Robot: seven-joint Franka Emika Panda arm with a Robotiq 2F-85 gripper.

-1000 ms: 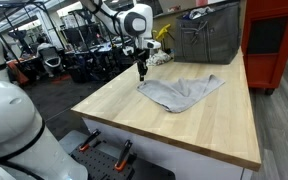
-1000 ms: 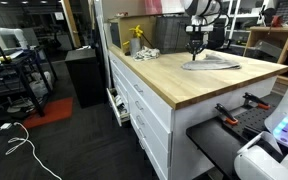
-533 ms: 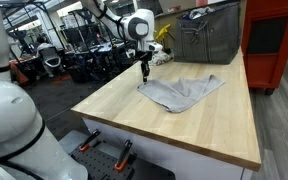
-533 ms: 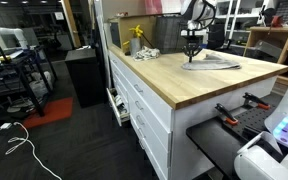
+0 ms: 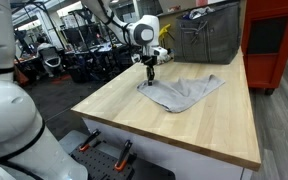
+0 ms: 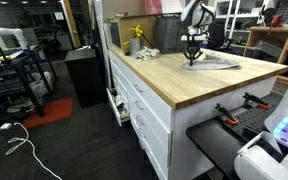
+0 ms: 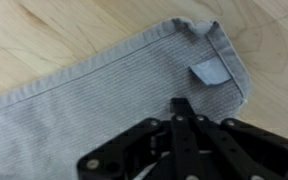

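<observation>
A grey cloth (image 5: 184, 92) lies spread on the light wooden table (image 5: 204, 130); it also shows in an exterior view (image 6: 216, 64). In the wrist view the cloth (image 7: 94, 110) fills most of the frame, with its hemmed corner and a small tag (image 7: 208, 72) at the upper right. My gripper (image 5: 150, 72) hangs just above the cloth's corner nearest the arm, also seen in an exterior view (image 6: 192, 58). In the wrist view the gripper (image 7: 181, 106) has its fingers pressed together over the cloth, with nothing visibly between them.
A grey bin (image 5: 206, 35) stands on the table's far end and a red cabinet (image 5: 276, 40) behind the table. A yellow flower-like object in a grey cup and small items sit at the table's far end. Drawers (image 6: 144, 110) front the table. Clamps (image 5: 104, 150) lie below its near edge.
My gripper has moved slightly sideways over the cloth's corner, and sits slightly lower. The cloth has not moved.
</observation>
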